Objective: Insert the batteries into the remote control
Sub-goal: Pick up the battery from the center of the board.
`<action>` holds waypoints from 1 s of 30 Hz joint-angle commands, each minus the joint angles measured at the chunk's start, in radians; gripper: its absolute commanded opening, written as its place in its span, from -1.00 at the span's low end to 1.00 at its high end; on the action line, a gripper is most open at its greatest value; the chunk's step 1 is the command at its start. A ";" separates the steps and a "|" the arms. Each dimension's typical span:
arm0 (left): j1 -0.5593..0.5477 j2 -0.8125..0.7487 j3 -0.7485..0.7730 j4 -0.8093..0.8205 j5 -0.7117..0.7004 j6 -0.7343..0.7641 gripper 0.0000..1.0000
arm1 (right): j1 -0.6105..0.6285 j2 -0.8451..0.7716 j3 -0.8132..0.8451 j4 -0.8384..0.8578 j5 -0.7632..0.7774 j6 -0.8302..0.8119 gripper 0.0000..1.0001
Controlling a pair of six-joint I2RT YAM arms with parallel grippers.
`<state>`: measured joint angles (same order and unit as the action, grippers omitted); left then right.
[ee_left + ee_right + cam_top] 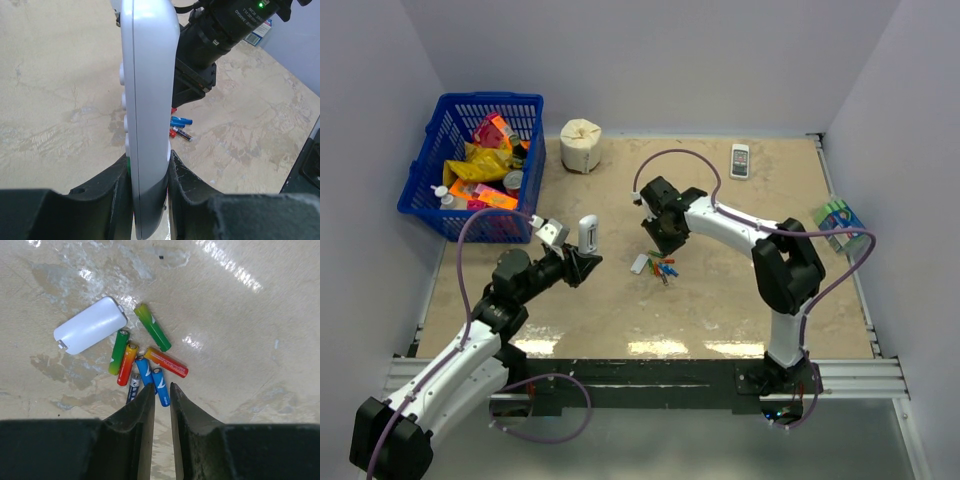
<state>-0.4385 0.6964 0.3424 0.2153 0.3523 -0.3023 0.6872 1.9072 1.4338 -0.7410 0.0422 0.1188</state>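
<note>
My left gripper [582, 262] is shut on the lower end of the silver-white remote control [587, 235] and holds it upright above the table. In the left wrist view the remote control [150, 100] stands edge-on between the pads of the left gripper [149, 155], buttons facing left. The batteries [145, 365] lie in a loose cluster of green, red, orange and blue, beside the white battery cover [90, 325]. My right gripper [162, 386] hovers low over them, open by a narrow gap, with the end of a blue battery [161, 386] lying between its tips. The batteries [662, 268] sit mid-table.
A blue basket [430, 180] full of packets stands at the back left, with a white roll [582, 145] beside it. A short white handset [740, 160] lies at the back right. A green-and-blue box [840, 225] rests at the right edge.
</note>
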 commanded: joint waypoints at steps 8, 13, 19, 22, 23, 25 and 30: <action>0.007 0.000 0.047 0.044 0.004 0.025 -1.00 | 0.005 0.039 0.100 -0.038 -0.011 -0.038 -0.49; 0.007 0.000 0.047 0.045 0.004 0.025 -1.00 | 0.012 0.061 0.132 -0.038 -0.021 -0.044 -0.47; 0.007 0.000 0.047 0.045 0.002 0.025 -1.00 | 0.034 0.098 0.189 -0.052 -0.039 0.019 -0.46; 0.007 0.002 0.049 0.044 0.004 0.025 -1.00 | 0.038 0.115 0.203 -0.061 -0.039 0.088 -0.46; 0.007 0.002 0.049 0.045 0.004 0.025 -1.00 | 0.040 0.118 0.198 -0.061 -0.039 0.103 -0.46; 0.007 -0.001 0.047 0.048 0.007 0.023 -1.00 | 0.041 0.128 0.197 -0.063 -0.039 0.137 -0.47; 0.007 -0.005 0.044 0.052 0.010 0.022 -1.00 | 0.054 0.144 0.197 -0.064 -0.039 0.170 -0.49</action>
<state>-0.4385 0.6994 0.3424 0.2157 0.3527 -0.3019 0.7315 2.0537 1.5997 -0.7925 0.0086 0.2253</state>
